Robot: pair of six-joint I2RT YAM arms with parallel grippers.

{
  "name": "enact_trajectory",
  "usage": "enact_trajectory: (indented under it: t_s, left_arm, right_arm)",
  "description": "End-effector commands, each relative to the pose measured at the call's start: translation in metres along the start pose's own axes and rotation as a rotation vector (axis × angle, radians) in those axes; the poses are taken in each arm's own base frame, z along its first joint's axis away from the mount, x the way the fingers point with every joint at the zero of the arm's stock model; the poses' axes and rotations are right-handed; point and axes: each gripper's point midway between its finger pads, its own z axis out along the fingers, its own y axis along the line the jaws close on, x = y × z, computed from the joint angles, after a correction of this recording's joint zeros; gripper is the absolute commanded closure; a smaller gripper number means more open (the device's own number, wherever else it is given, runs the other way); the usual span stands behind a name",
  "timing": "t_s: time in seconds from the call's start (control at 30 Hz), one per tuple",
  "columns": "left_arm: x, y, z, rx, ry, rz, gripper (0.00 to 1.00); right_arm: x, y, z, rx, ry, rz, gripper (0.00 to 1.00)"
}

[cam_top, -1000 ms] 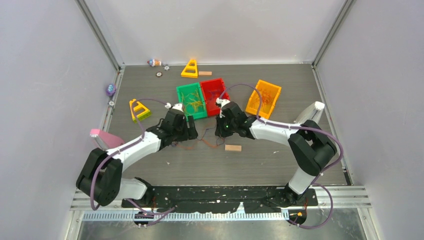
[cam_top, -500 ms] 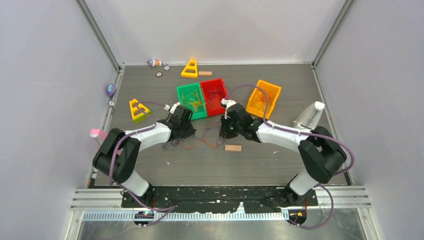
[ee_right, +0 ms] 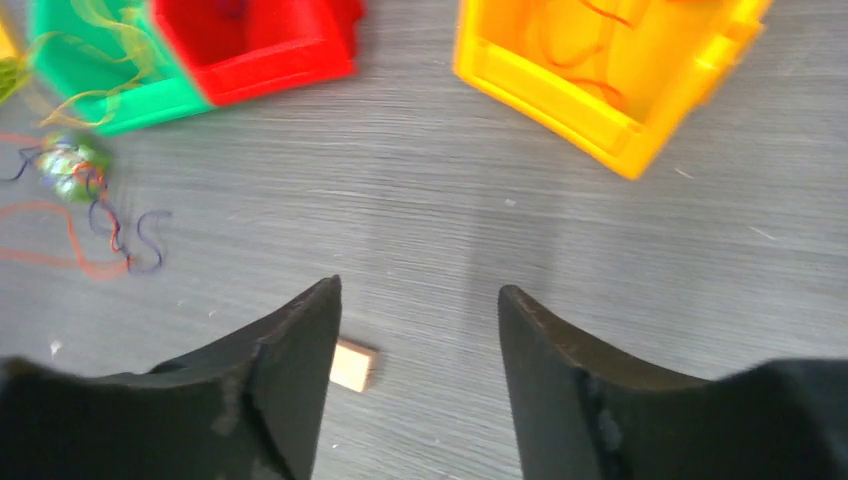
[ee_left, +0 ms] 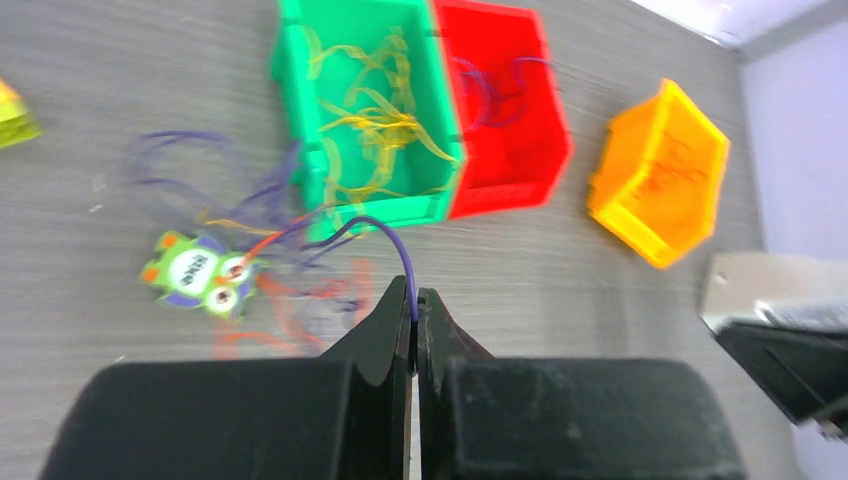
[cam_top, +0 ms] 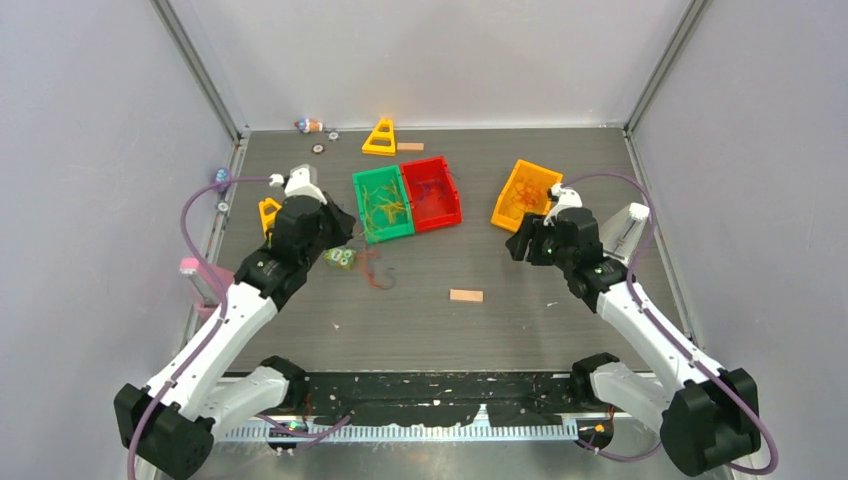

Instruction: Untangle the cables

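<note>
L tool (ee_left: 413, 312) pinched shut on one purple cable (ee_left: 388, 235); R tool (ee_right: 418, 305) has fingers spread, holding nothing.
Walls box the surface (cam_top: 420, 320) on left, back & right. Most open room is front-centre btwn the arms, w/ only the near block (cam_top: 466, 295) there. Loose cables (cam_top: 375, 272) (red, orange, purple) lie tangled just in front of the green bin (cam_top: 358, 203), beside a small green toy (cam_top: 340, 258); the held cable arcs from there to the L tool. 3 bins: green w/ yellow cables; red bin (cam_top: 440, 224) touching its right side, w/ purple ones; orange bin (cam_top: 503, 212) apart & skewed, w/ reddish ones, R tool near its front corner. 2 tan blocks, the far block (cam_top: 410, 147) by the back wall. 2 yellow triangle pieces (cam_top: 380, 138), 1 partly behind the L arm.
</note>
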Motion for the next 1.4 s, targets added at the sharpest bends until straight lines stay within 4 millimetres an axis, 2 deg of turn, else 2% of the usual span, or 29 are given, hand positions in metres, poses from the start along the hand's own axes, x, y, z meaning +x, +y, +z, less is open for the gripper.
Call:
enact_trajectory:
  t_s: [0.0,0.13,0.23,0.27,0.3,0.33,0.37,0.47,0.7,0.83,1.07,1.2,1.3,1.37]
  left_arm:
    - [-0.005,-0.066,-0.023,0.307,0.117,0.083,1.00]
    - [-0.008,-0.112,-0.046,0.541,0.202,0.100,1.00]
    - [-0.013,-0.142,-0.064,0.695,0.254,0.113,1.00]
    - [-0.013,-0.150,-0.070,0.736,0.274,0.118,1.00]
    - [-0.014,-0.156,-0.074,0.762,0.293,0.119,1.00]
    - [-0.015,-0.161,-0.076,0.769,0.309,0.114,1.00]
    - [-0.015,-0.165,-0.078,0.777,0.325,0.111,1.00]
    - [-0.010,-0.181,-0.082,0.827,0.375,0.105,1.00]
    - [0.008,-0.210,-0.094,0.926,0.446,0.162,1.00]
    - [0.013,-0.214,-0.093,0.928,0.483,0.183,1.00]
    - [0.016,-0.224,-0.099,0.955,0.517,0.167,1.00]
    - [0.004,-0.244,-0.121,1.084,0.546,0.154,1.00]
    - [-0.010,-0.256,-0.138,1.156,0.540,0.147,1.00]
    - [-0.021,-0.263,-0.150,1.199,0.521,0.136,1.00]
  right_arm:
    - [-0.012,0.061,-0.016,-0.345,-0.038,-0.128,0.24]
    - [-0.007,0.113,-0.031,-0.557,-0.056,-0.263,0.16]
    - [-0.011,0.143,-0.037,-0.631,-0.126,-0.360,0.14]
    - [-0.007,0.153,-0.040,-0.654,-0.132,-0.380,0.14]
    - [-0.013,0.160,-0.042,-0.675,-0.174,-0.393,0.14]
    - [-0.006,0.167,-0.044,-0.702,-0.180,-0.408,0.14]
    - [-0.016,0.176,-0.050,-0.735,-0.242,-0.420,0.13]
    - [-0.021,0.197,-0.062,-0.791,-0.356,-0.471,0.09]
    - [-0.060,0.205,-0.072,-0.719,-0.555,-0.444,0.07]
    - [-0.072,0.217,-0.082,-0.763,-0.598,-0.435,0.07]
    - [-0.059,0.244,-0.078,-0.884,-0.595,-0.476,0.08]
    - [-0.039,0.248,-0.053,-0.899,-0.535,-0.463,0.15]
    - [-0.014,0.241,-0.026,-0.880,-0.468,-0.394,0.21]
    - [0.001,0.231,-0.006,-0.834,-0.411,-0.340,0.31]
